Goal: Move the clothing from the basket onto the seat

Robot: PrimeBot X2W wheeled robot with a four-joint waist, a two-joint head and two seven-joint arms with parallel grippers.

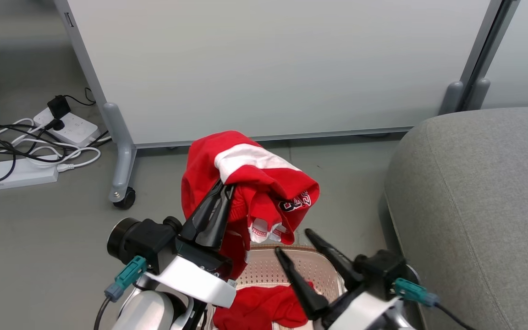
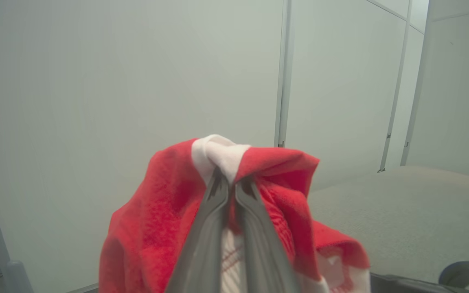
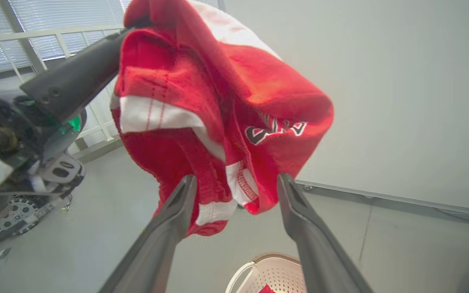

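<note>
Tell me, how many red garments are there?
2. The lifted garment hangs from the left pincer above the basket; the other garment lies inside it. More may be hidden beneath.

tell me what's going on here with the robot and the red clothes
The left end effector is shut on a red-and-white garment, held up above the laundry basket. The right end effector is open just below the hanging fabric. A second red garment lies in the basket. The grey seat at the robot's right has no clothing on its visible part.
</note>
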